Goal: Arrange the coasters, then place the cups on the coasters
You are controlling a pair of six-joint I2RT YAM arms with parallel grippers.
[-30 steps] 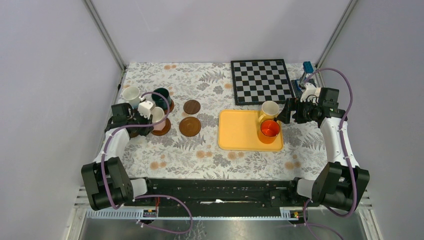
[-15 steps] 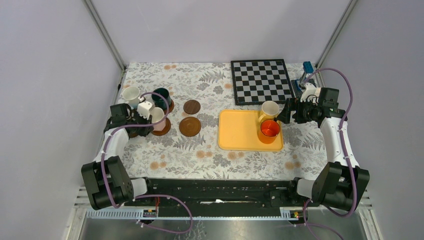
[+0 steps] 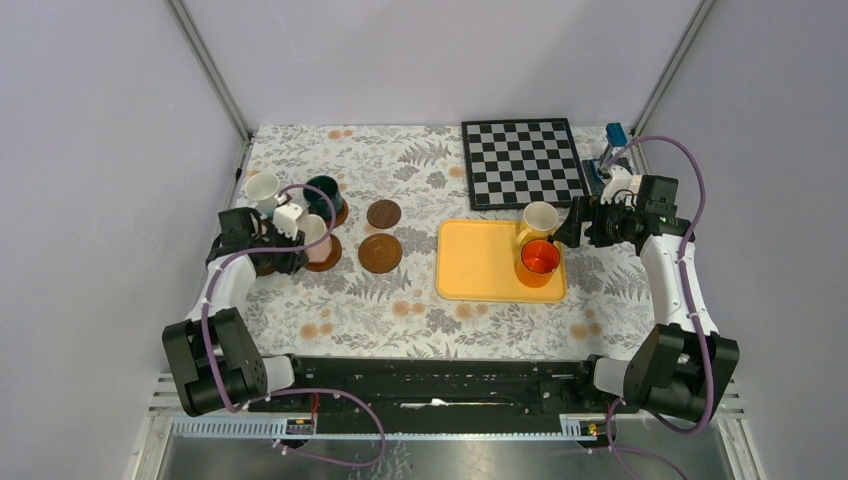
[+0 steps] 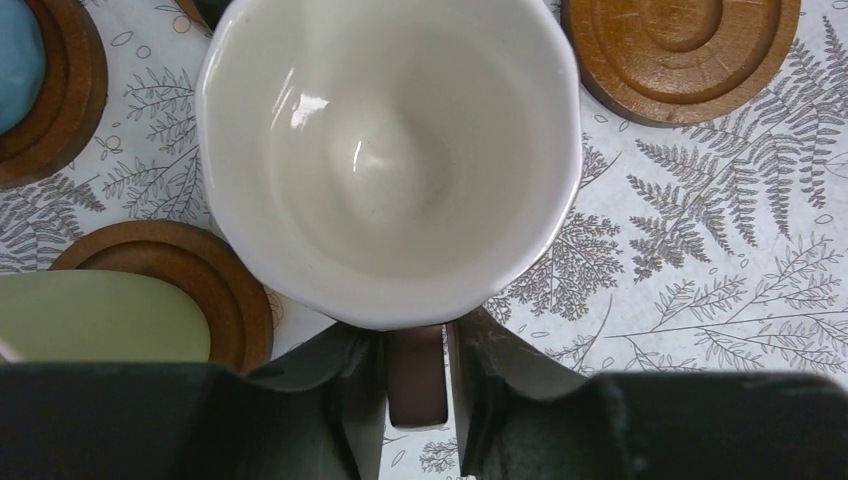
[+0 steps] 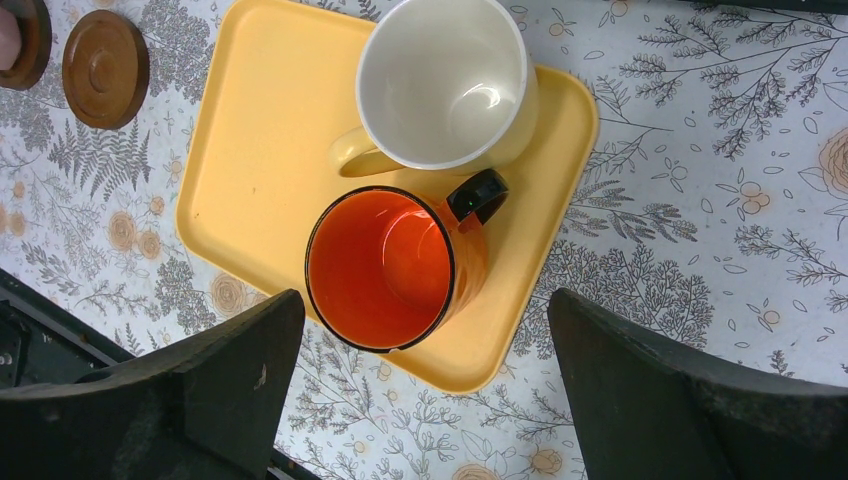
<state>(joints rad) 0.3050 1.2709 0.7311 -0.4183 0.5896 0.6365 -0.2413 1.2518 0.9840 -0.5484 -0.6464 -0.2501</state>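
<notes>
The pink cup point(image 3: 318, 236), white inside point(image 4: 390, 160), stands on a coaster point(image 3: 326, 256). My left gripper point(image 4: 415, 400) straddles its brown handle point(image 4: 416, 375), open only a little, with a thin gap at the right finger. Close by, a light green cup point(image 4: 95, 318) and a pale blue cup point(image 4: 15, 60) sit on coasters, and a dark green cup point(image 3: 322, 192) sits on another. Two coasters point(image 3: 382, 214) point(image 3: 380, 253) are bare. My right gripper point(image 5: 425, 390) hangs wide open over the orange cup point(image 5: 385, 265) and the cream-yellow cup point(image 5: 445, 85).
Both right-hand cups stand at the right end of a yellow tray point(image 3: 478, 262). A chessboard point(image 3: 523, 162) lies behind it, and a small blue object point(image 3: 616, 132) sits at the far right corner. Grey walls close in both sides.
My left jaws have parted slightly from the pink cup's handle, and the left wrist has barely moved. The right arm has not moved.
</notes>
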